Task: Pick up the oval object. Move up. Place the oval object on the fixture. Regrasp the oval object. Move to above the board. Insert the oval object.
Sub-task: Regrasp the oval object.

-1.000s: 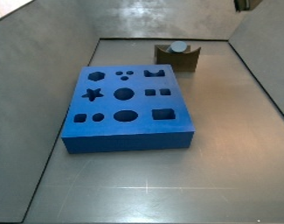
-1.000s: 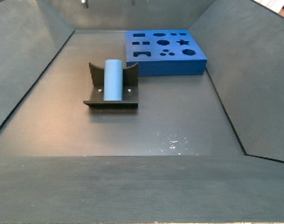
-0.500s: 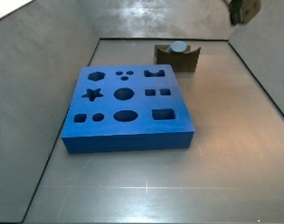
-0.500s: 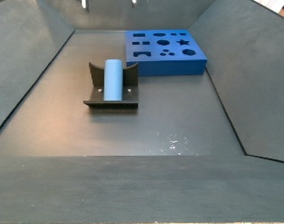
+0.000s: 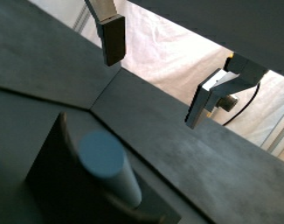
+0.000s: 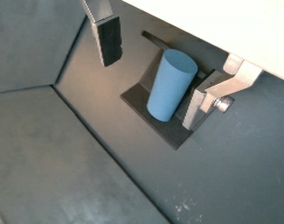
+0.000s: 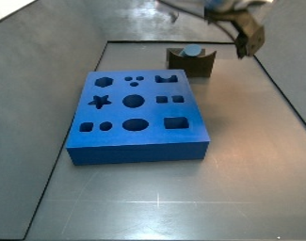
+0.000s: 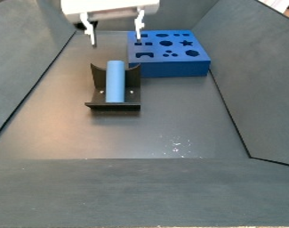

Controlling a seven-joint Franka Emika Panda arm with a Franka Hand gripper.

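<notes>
Now lowered into view above the fixture (image 8: 112, 86): gripper (image 8: 112, 34), spread wide, holding nothing. Resting in the notch: oval object (image 6: 169, 84), apart from both fingers (image 6: 109, 39). Probably light, rigid, slick; best pinched mid-length across flatter sides.

Matt smooth plastic-looking oval object (image 8: 113, 80), dark matt fixture (image 8: 113, 105), gripper (image 8: 112, 30) above with brushed-metal jaws.
</notes>
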